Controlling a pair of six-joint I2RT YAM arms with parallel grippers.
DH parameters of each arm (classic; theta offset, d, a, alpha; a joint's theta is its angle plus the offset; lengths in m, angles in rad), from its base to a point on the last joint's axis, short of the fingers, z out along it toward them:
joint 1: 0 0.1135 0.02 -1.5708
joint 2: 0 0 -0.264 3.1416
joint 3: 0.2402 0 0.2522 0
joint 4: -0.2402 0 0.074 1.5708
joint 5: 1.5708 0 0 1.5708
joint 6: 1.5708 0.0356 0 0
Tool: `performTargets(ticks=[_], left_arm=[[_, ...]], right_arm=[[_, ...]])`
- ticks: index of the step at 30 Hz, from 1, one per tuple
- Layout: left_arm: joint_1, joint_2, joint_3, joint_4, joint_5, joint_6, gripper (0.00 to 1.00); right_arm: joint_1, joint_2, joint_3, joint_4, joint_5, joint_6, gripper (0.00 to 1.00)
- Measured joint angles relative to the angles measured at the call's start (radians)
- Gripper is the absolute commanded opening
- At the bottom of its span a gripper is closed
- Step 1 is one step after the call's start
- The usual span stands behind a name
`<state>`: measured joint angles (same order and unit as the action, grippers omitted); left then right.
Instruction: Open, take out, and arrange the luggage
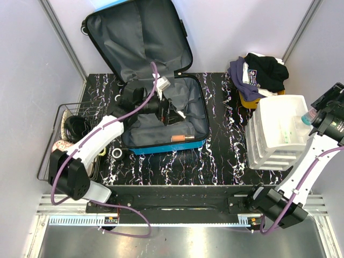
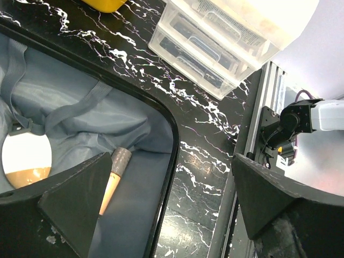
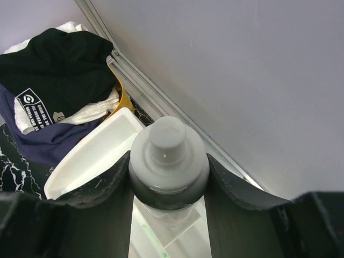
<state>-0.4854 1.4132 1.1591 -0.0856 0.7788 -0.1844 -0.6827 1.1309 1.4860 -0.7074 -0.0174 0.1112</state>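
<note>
While our right hand (image 3: 168, 161) is clamped on the one bottle (image 3: 169, 141) above the one organiser (image 1: 269, 145), we should lower it upright into a compartment before letting go. Our left hand (image 2: 171, 161), spread wide and empty, hovers in the one open luggage (image 1: 134, 43) at the back of the tabletop (image 1: 215, 161), where we count two items: a tube (image 2: 114, 174) and a round thing (image 2: 24, 158).

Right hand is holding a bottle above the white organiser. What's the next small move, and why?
Probably lower the right hand and release the bottle into the white organiser: the grey-capped bottle is clamped between the hand's fingers and hangs over the organiser's open top.
</note>
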Motion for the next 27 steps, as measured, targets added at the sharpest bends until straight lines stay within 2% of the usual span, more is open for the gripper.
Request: performTargets(ticks=[6,14,19,27], left_arm=[[0.0,0.081,0.126,-0.126,0.03,0.03,0.99],[0.0,0.107,0.129,-0.173,0.033,0.031,0.99],[0.002,0.109,0.129,-0.18,0.029,0.031,0.99],[0.004,0.112,0.131,-0.199,0.0,0.04,0.99]], right_arm=[[0.0,-0.002,-0.03,0.041,-0.004,-0.061,0.0],[0.002,-0.006,-0.051,0.078,-0.068,-0.079,0.0],[0.045,-0.013,-0.067,0.077,-0.098,-0.077,0.0],[0.074,-0.058,-0.128,0.093,-0.053,-0.082,0.0]])
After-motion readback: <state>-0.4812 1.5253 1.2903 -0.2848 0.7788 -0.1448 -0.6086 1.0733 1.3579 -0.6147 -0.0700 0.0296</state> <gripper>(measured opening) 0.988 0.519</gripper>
